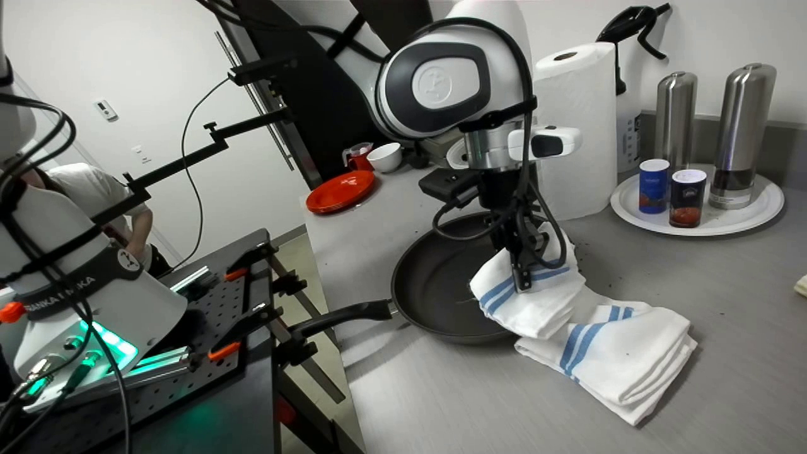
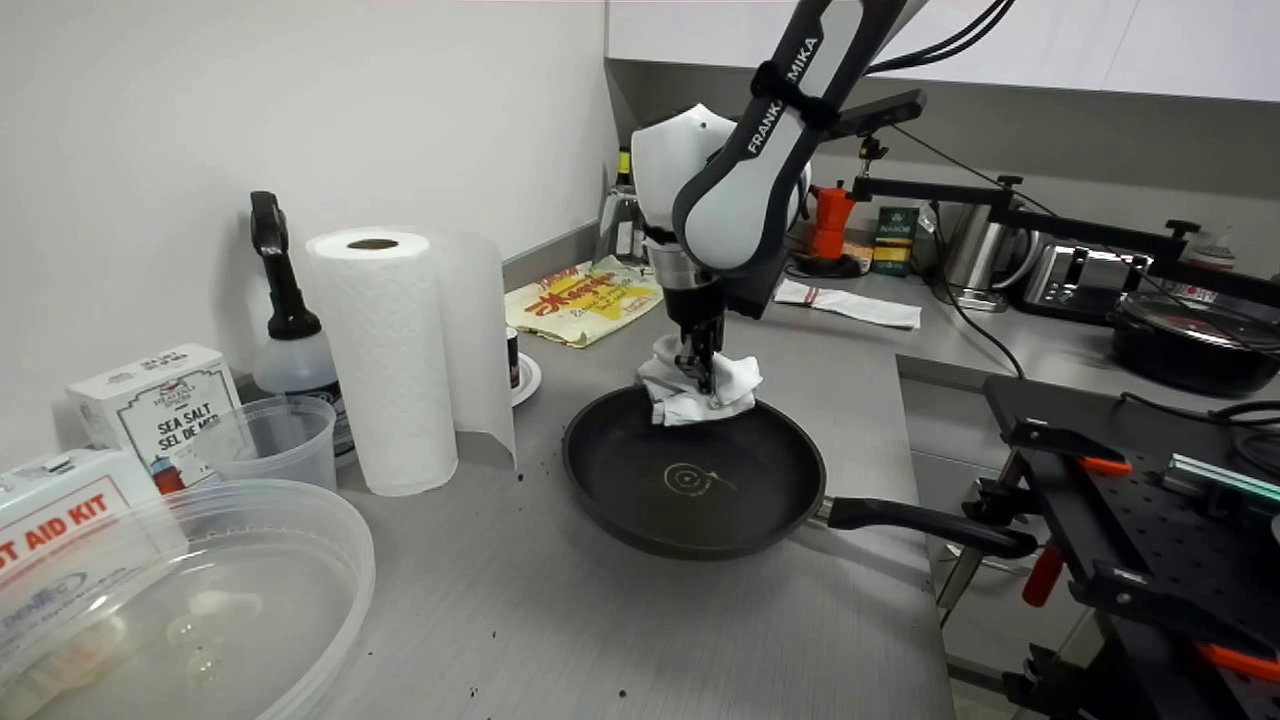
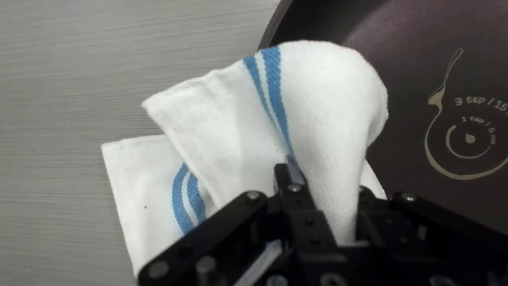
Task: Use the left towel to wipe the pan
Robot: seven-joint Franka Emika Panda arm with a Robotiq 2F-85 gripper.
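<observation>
A black frying pan [image 1: 435,277] stands on the counter and shows in both exterior views [image 2: 690,515]. A white towel with blue stripes [image 1: 621,362] lies bunched and folded, partly over the pan's rim and partly on the counter. It also shows in an exterior view [image 2: 690,408]. My gripper [image 1: 522,280] points down at the pan's edge, shut on a thick fold of this towel. In the wrist view the towel [image 3: 329,91] rises between my fingers [image 3: 327,182], and the pan [image 3: 412,190] lies to the right. The right fingertip is hidden by cloth.
A paper towel roll [image 2: 385,370] stands beside the pan. A white plate [image 1: 766,202] holds shakers and grinders. A red-striped white towel [image 2: 860,308] and a yellow bag [image 2: 585,300] lie farther back. The pan handle [image 2: 930,522] points toward the counter edge.
</observation>
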